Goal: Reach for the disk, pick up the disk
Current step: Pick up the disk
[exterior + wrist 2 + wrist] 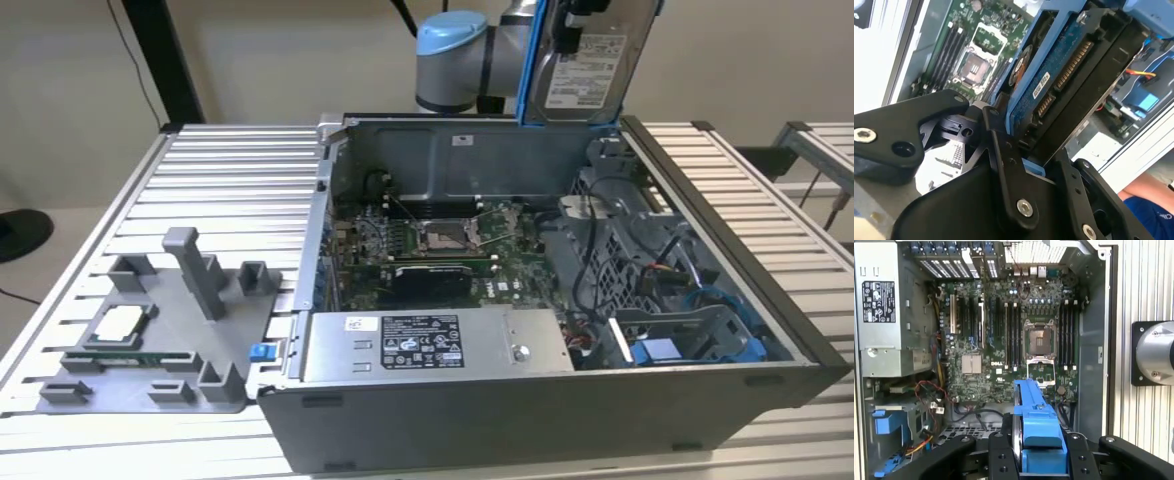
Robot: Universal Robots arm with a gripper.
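Disk (pixel 587 60) is up in the air, clear of the case (pixel 534 400), held upright at the top of the exterior view with its white label facing the camera and a blue bracket edge down its left side. The arm's grey and blue joint (pixel 454 60) sits just to the exterior view's left of it. The hand (pixel 1026 150) is clamped on the disk: in the second wrist view the black fingers (pixel 1004 165) press either side of the blue bracket, and the disk's underside shows, with blue circuit board and connector pins. The first wrist view looks straight down past the hand (pixel 1036 455) and the blue bracket edge of the disk (pixel 1034 425) into the open case, onto the green motherboard (pixel 1004 340) with its empty CPU socket (pixel 1040 340), memory slots, the grey power supply (pixel 884 305) and a blue drive caddy (pixel 889 420) fixed among orange and red cables. The exterior view gives what the wrist views lack: the whole case lying open on a ribbed metal counter (pixel 227 170), and a grey fixture (pixel 160 330) to the exterior view's left of the case, carrying a small square chip (pixel 118 325). A blue sleeve (pixel 1149 215) and part of an arm of a person show at the corner of the second wrist view, beyond the case.
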